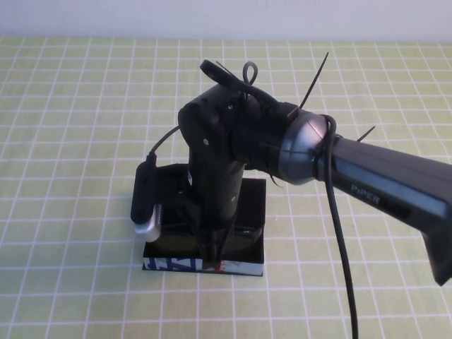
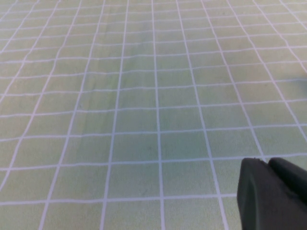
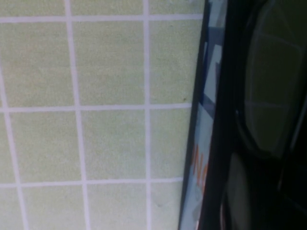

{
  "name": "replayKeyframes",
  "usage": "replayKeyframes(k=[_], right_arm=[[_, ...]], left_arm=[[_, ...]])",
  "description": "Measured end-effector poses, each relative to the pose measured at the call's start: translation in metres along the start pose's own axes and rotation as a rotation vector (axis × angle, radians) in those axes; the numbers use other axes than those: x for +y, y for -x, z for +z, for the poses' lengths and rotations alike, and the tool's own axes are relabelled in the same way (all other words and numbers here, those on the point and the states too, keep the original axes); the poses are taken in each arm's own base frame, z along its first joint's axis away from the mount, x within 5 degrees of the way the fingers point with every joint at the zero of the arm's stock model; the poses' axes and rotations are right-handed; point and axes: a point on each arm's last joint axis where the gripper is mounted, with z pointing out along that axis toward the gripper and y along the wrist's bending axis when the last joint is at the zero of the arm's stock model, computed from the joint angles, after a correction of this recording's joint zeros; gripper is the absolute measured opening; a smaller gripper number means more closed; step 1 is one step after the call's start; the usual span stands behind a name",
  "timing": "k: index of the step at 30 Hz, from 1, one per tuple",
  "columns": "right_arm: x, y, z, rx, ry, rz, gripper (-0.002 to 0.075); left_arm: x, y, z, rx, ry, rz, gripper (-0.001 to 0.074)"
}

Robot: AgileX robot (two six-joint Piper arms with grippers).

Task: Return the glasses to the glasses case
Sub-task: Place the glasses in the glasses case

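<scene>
The glasses case [image 1: 256,205] lies open on the green checked cloth, its blue, white and orange front side [image 1: 173,265] facing me. My right gripper [image 1: 212,258] points straight down into the case near the front wall, its fingers drawn close together. In the right wrist view a reflective lens of the glasses [image 3: 273,86] sits inside the case, just behind the printed front side [image 3: 206,124], with the other lens right next to it. The grip appears to be on the glasses. My left gripper [image 2: 268,165] is shut over bare cloth, away from the case.
The right arm [image 1: 381,183] and its wrist housing cover most of the case from above. A black cable [image 1: 340,240] hangs from the arm toward the front. Green checked cloth [image 1: 70,106] surrounds the case on all sides.
</scene>
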Motion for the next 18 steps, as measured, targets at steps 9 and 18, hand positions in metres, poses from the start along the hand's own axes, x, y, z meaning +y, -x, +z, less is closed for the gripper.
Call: replayKeyframes(k=[9,18], right_arm=[[-0.011,0.002,0.01,0.002,-0.005,0.04,0.0047],[-0.015,0.005,0.021,0.011,0.004,0.057,0.0047]], left_arm=[[0.0,0.0,0.0,0.0,0.0,0.0,-0.0002],[0.0,0.0,0.0,0.0,0.0,0.0,-0.0002]])
